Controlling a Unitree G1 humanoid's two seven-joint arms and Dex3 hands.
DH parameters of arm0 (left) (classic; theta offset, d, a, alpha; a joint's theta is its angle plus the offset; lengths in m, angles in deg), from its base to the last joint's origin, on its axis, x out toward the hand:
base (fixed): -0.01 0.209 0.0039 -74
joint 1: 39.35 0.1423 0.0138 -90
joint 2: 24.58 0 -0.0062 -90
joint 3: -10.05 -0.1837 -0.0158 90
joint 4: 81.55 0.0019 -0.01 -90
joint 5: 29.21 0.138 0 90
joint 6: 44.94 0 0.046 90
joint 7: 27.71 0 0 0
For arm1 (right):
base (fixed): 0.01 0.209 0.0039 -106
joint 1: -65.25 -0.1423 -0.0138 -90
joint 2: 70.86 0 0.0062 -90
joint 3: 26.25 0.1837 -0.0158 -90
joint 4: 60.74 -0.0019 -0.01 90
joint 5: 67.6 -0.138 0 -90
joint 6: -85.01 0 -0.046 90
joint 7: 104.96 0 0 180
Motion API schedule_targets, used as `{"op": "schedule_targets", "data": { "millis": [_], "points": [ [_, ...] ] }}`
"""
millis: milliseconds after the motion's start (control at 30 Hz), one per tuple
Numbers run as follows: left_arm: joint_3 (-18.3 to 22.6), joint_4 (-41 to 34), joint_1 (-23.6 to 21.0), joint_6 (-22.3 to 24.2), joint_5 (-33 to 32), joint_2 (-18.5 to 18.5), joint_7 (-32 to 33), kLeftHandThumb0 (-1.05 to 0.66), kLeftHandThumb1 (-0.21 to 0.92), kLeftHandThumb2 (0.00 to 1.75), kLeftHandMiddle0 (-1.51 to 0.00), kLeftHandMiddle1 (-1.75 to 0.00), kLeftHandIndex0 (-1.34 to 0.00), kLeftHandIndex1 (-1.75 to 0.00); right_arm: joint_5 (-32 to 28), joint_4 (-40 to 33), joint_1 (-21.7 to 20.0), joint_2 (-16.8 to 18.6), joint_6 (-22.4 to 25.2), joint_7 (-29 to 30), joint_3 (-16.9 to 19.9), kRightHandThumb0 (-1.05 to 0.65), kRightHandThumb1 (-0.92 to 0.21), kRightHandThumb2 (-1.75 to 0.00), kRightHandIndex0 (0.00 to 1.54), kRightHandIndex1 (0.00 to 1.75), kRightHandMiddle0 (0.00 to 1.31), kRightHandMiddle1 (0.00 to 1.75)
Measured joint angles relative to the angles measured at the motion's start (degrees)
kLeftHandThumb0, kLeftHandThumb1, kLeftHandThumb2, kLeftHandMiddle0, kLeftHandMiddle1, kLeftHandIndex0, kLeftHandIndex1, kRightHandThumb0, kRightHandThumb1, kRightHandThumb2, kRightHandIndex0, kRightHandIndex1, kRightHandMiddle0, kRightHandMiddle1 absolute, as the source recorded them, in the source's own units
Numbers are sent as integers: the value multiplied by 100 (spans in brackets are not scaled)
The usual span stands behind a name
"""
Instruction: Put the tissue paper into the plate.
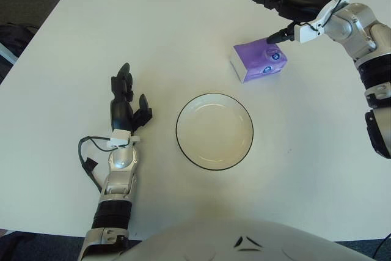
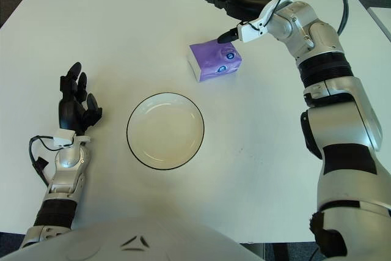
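Fingers (image 1: 276,36) spread just above tissue pack (image 1: 259,59).

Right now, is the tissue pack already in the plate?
No, the purple tissue pack lies on the table beyond and right of the empty plate, with the right hand open just above its far corner.

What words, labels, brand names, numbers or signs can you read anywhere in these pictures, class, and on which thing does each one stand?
None can be read.
Tissue paper pack: two small round blue-and-white marks on its purple wrapper, too small to read.
Robot's chest: a small dark triangular mark at the bottom edge, no letters.
Plate, table, left hand and right hand: no text visible.
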Motion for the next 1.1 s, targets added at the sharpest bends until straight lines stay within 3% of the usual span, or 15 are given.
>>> {"op": "schedule_targets", "data": {
  "millis": [567, 1100],
  "points": [
    [2, 0, 0, 0, -1, -1, 0, -67, 92, 80, -28, -1, 0, -59, 326, 219, -23, -3, -677, -128, -380, -105, -92, -29, 0, 0, 0, 0],
    [2, 0, 1, 0, -1, -3, -1, -65, 92, 82, -28, -1, 0, -57, 319, 235, -128, 34, -707, -1126, -441, -105, -92, -18, 0, 0, 0, 0]
  ]
}}
